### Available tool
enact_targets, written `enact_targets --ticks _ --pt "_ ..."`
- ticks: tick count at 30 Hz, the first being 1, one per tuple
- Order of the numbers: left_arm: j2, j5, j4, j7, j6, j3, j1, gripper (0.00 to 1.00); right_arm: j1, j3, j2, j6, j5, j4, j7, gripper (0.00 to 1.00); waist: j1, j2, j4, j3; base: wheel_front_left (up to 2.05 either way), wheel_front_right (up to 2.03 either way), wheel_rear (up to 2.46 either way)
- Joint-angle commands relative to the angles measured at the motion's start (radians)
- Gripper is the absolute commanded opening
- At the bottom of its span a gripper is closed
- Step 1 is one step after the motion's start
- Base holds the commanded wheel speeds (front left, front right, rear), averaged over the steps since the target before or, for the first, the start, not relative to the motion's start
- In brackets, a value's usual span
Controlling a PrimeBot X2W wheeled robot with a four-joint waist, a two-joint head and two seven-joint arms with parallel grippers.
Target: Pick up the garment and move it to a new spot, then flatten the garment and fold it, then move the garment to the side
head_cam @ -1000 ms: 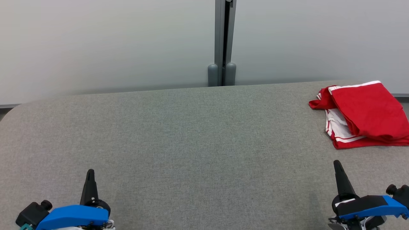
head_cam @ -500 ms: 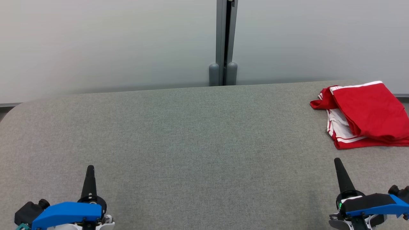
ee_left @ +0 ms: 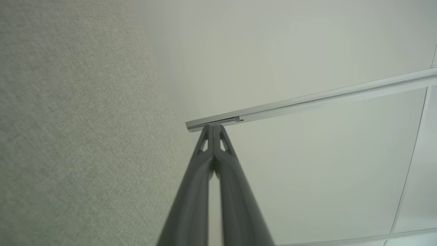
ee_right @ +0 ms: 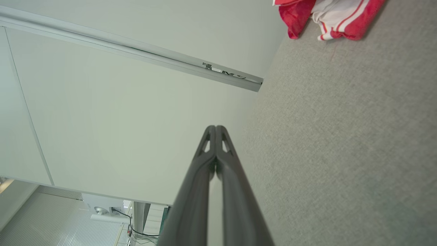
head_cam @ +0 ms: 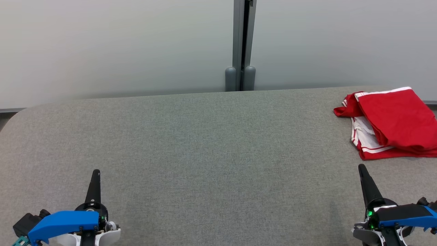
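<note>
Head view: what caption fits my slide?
Red garment folded on the table, far right; left gripper and right gripper shut, empty.

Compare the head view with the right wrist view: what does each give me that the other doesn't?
Head view: the left gripper, shut, at lower left, and most of the folded red garment at far right. Right wrist view: cables past the wall panel. Both: the grey table, the garment's white-striped edge, and the right gripper, shut, apart from the garment.
</note>
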Motion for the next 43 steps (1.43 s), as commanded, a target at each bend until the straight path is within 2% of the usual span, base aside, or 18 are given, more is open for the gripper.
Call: enact_targets --ticks 1,32,43 --pt "0.006 -0.025 -0.011 0.008 -0.008 0.007 -0.022 0.00 -0.019 -0.003 0.001 0.000 0.027 -0.012 0.007 0.00 -0.0001 0.0000 0.001 0.000 0.00 0.00 0.00" --pt "0.006 -0.262 -0.029 0.069 -0.014 0.020 -0.042 0.00 -0.025 -0.019 0.006 0.000 0.268 -0.033 0.070 0.00 -0.0001 0.0000 0.011 0.005 0.00 0.00 0.00" --pt "0.006 -0.280 -0.029 0.075 -0.014 0.021 -0.042 0.00 -0.026 -0.020 0.006 0.000 0.285 -0.034 0.074 0.00 -0.0001 0.0000 0.012 0.005 0.00 0.00 0.00"
